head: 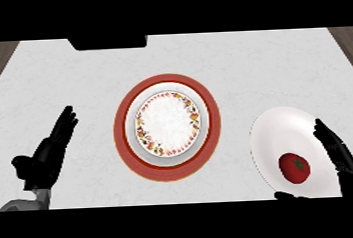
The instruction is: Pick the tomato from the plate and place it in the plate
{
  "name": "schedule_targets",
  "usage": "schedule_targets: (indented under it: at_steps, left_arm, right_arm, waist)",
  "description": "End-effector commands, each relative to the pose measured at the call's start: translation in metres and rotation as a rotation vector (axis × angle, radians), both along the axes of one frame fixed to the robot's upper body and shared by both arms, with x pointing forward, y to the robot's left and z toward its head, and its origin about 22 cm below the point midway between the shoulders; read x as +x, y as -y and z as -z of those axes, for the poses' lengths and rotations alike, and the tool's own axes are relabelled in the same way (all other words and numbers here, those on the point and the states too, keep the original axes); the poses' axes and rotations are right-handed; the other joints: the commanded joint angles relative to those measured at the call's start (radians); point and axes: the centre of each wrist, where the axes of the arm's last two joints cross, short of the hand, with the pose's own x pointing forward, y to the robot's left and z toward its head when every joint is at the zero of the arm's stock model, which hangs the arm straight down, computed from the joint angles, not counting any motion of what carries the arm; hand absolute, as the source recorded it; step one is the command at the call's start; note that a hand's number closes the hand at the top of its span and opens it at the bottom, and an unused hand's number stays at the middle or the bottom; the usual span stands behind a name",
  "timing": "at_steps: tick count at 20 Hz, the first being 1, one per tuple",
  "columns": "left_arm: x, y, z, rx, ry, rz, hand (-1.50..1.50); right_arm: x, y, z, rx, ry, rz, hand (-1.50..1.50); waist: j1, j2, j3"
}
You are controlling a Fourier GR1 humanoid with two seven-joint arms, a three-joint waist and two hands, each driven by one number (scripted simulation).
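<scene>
One round red tomato (pixel 295 168) with a green stalk end is seen lying on a plain white plate (pixel 272 132) at the near right. The black right hand (pixel 342 156) is held open just beside that plate's right rim, fingers straight, thumb below the tomato. One black left hand (pixel 49 149) is shown at the near left, fingers straight and together, resting. Farther in, one red-rimmed plate (pixel 167 121) with a floral ring is set at centre. Two plates are counted on the pale marbled counter (pixel 280 61).
</scene>
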Motion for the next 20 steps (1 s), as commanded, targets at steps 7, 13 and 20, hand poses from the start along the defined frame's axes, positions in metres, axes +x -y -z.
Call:
schedule_targets:
  at_steps: [7, 13, 20]
  left_arm:
    - [0.01, 0.008, -0.012, 0.004, 0.012, 0.025, 0.0]
    - [0.013, 0.0, 0.001, 0.006, 0.008, 0.011, 0.0]
    - [0.008, -0.009, 0.014, 0.003, -0.003, 0.0, 0.0]
  right_arm:
    - [0.002, 0.037, -0.044, -0.404, -0.373, -0.088, -1.5]
    - [0.015, 0.029, -0.065, -0.417, -0.508, -0.132, -1.5]
    - [0.008, 0.041, -0.049, -0.474, -0.611, -0.115, -1.5]
  waist:
    - [0.017, 0.004, -0.001]
    - [0.012, 0.004, 0.0]
    - [0.002, 0.002, 0.001]
